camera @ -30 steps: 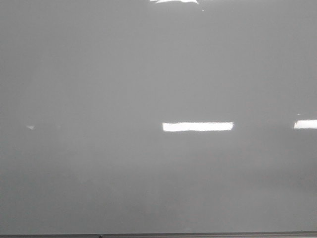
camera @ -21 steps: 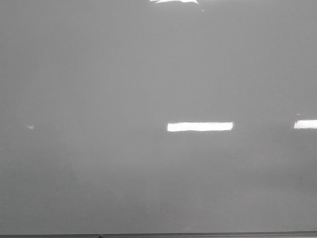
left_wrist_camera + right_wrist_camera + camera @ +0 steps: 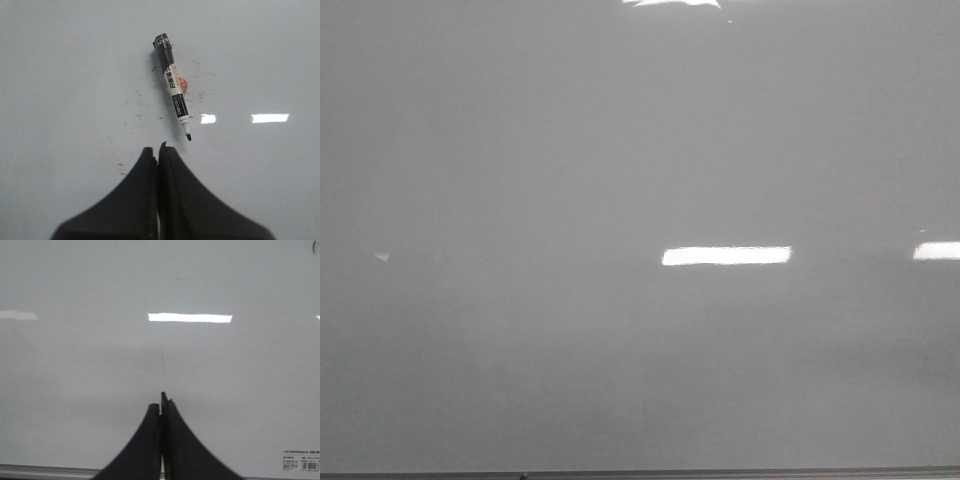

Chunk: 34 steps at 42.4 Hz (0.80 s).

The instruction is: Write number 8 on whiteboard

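The whiteboard [image 3: 520,200] filled the front view as a glossy pale grey sheet with a thin dark edge strip along its near side, and no drawn 8 showed on it anywhere. In the left wrist view the left hand [image 3: 159,149] hovered over the board with its two black fingers pressed together, holding nothing. Just beyond its tips lay a marker [image 3: 173,92] flat on the whiteboard (uncapped, its black nib pointing toward the fingers), its body white with a printed label and a black end at the far side; a faint reddish smudge [image 3: 181,84] sat under its middle, and small black specks were scattered around it. In the right wrist view the right hand [image 3: 161,399] also had its fingers closed tight on nothing, above bare board, with a small printed barcode sticker [image 3: 300,459] near the board's edge strip
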### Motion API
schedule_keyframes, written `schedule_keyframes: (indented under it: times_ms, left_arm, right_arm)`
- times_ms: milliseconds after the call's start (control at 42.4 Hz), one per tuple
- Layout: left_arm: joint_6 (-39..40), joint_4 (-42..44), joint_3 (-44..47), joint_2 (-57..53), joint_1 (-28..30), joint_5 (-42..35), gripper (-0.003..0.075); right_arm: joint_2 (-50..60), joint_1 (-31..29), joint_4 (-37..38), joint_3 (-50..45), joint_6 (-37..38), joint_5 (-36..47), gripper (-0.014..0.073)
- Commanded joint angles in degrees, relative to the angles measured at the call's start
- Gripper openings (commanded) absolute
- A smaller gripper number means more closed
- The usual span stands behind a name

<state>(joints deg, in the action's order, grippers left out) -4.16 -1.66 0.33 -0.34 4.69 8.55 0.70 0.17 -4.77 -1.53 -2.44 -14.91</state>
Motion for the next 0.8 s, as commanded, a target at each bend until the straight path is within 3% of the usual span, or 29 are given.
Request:
schedule_keyframes:
  times_ms: [0,472,661,779]
  left_arm:
    - [0.57,-0.06,0.79,-0.74,0.25,-4.84,-0.0021]
    - [0.57,-0.06,0.79,-0.74,0.25,-5.11,-0.0021]
    - [0.57,-0.7,0.79,-0.74,0.25,-8.55,-0.0021]
    - [0.57,-4.44,0.33,-0.74,0.25,-15.24,-0.0021]
  right_arm:
    - [0.93,0.06,0.59,0.09,-0.24,4.43,-0.0058]
    - [0.93,0.06,0.59,0.14,-0.24,6.18,-0.0058]
    - [0.93,0.06,-1.62,0.14,-0.24,8.59,-0.0058]
    - [0.93,0.06,-4.31,1.59,-0.24,9.91,-0.0058]
